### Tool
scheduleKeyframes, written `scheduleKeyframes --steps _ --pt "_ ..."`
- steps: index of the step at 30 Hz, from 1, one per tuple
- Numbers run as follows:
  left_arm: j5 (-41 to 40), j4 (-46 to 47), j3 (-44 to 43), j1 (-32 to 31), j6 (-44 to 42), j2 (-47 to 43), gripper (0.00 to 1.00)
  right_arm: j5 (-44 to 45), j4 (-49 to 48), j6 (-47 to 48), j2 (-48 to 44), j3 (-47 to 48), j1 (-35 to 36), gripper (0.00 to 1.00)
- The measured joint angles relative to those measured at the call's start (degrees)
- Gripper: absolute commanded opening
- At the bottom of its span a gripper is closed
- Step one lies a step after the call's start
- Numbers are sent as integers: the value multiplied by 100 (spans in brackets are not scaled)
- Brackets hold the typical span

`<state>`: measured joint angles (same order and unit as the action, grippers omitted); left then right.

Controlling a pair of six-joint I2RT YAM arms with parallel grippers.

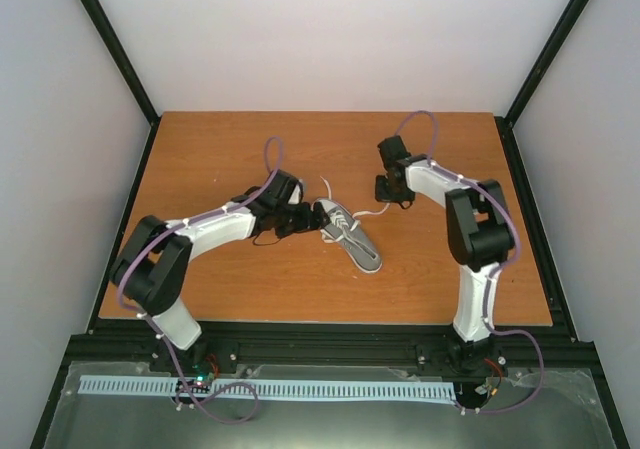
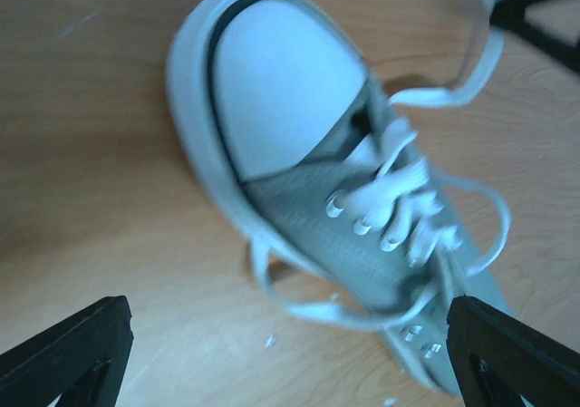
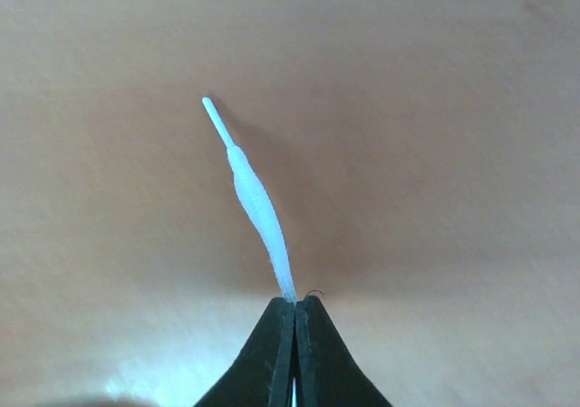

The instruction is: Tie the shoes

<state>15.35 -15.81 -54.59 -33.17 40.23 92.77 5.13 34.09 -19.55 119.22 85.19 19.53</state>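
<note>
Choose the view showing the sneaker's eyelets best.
Left wrist: the sneaker fills the frame, eyelets distinct. Top external shows it whole but tiny. Right wrist shows only a lace end in the right gripper.

You are looking at one grey canvas sneaker [image 1: 350, 234] and one wooden table [image 1: 250, 279]. Two robot arms are showing, left arm [image 1: 205, 229] and right arm [image 1: 472, 224], carrying two grippers, left gripper [image 1: 305, 219] and right gripper [image 1: 393, 191]. Two white lace ends are trailing: one lace end [image 1: 325, 183], another lace end [image 3: 256, 203].

Small grey woven-canvas sneaker [image 2: 362, 244], smooth white rubber sole [image 2: 190, 126], flat white cloth laces [image 2: 399, 185], on matt orange-brown wood-grain tabletop [image 1: 250, 279].
</note>
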Motion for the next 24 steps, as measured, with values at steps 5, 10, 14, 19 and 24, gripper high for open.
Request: scheduleKeyframes --steps 5,10,14,19,24 --pt "297 557 -516 -35 2 750 96 59 -120 -129 -1261 -1506 -107 3" --pt "509 885 -1080 -50 -20 1554 95 79 -118 -326 -2306 -2555 -114 3" --pt "549 970 -1620 -225 -188 2035 95 149 -2 -413 -2957 -2879 -118 3" --pt "592 1010 -2129 -835 -387 2507 96 315 118 -446 -3580 -2889 -118 3" --pt "431 789 -2159 -1134 -535 2496 96 407 142 -461 -3818 -2927 -142 3"
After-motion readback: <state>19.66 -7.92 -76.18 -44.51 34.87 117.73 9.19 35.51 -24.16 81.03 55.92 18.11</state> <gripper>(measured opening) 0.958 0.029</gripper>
